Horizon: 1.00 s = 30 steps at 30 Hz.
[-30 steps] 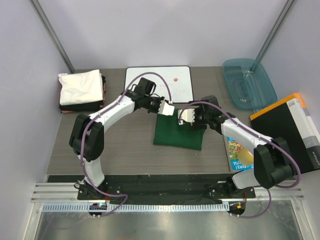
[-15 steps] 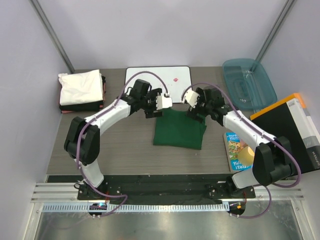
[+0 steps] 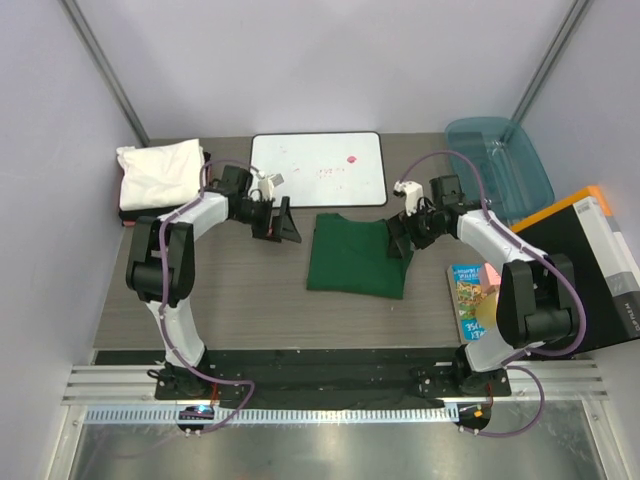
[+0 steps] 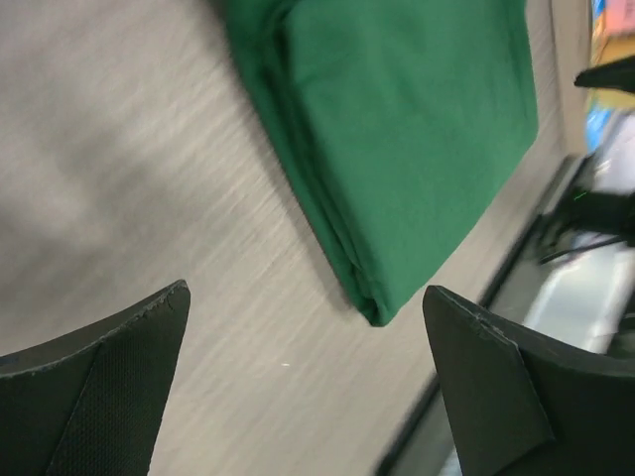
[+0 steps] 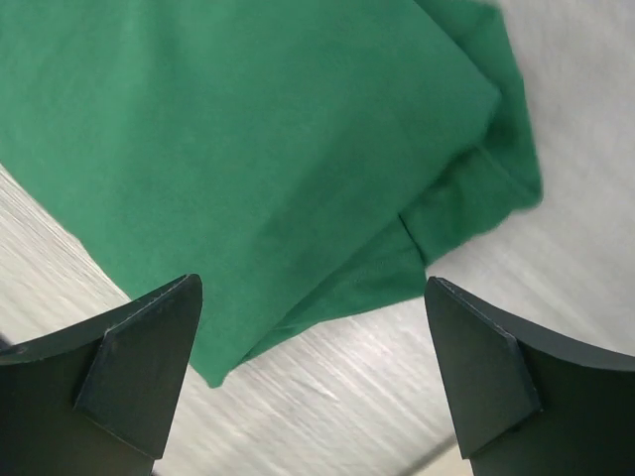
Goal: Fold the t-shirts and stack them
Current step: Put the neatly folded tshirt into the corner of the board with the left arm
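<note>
Flanking the green t-shirt (image 3: pixel 357 257), left hand (image 3: pixel 283 228) and right hand (image 3: pixel 398 238) gape open; teal tub (image 3: pixel 500 165) beyond.

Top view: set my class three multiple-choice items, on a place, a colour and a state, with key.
1. The white-topped shirt stack lies: A far left B near edge C centre
2. The folded shirt at the centre is: A black B dark green C red
3. The left gripper and right gripper are: A both open, empty B both shut C holding the shirt
Key: A, it sits by the far left edge; B, green in every view; A, wrist views show jaws spread, gripping nothing.
</note>
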Available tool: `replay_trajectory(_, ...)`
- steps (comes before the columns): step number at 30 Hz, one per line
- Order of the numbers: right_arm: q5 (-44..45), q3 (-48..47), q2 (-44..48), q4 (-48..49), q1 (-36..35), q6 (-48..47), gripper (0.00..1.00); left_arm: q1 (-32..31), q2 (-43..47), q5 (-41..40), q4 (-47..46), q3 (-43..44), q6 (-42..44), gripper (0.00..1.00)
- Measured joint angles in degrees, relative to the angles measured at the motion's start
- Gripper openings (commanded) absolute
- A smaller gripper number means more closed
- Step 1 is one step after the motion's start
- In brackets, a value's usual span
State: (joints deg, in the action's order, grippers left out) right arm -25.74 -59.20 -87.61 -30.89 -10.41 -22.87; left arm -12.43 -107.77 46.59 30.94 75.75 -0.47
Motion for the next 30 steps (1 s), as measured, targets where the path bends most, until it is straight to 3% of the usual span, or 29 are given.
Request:
replay_trajectory(6,-3.6,0.0,-3.0,0.8,3.9,8.3,1.0,-1.3,-5.2,3.5,-9.4,-5.9,-16.8,1.0)
replay_trajectory(25,-5.1,5.7,-4.7,5.6,7.1,18.5,0.98,-10.4,-11.5,3.8,-25.9,-2.2,-33.9,1.0)
replay_trajectory(27,-5.5,6.2,-4.9,6.4,7.1,19.6,0.98,-11.0,-12.2,4.0,-27.0,-1.8,-35.0,0.96)
replay_trajectory(30,-6.1,6.5,-5.6,7.6,7.1,20.8,0.98,-11.8,-12.9,4.4,-28.7,-1.6,-36.2,0.77)
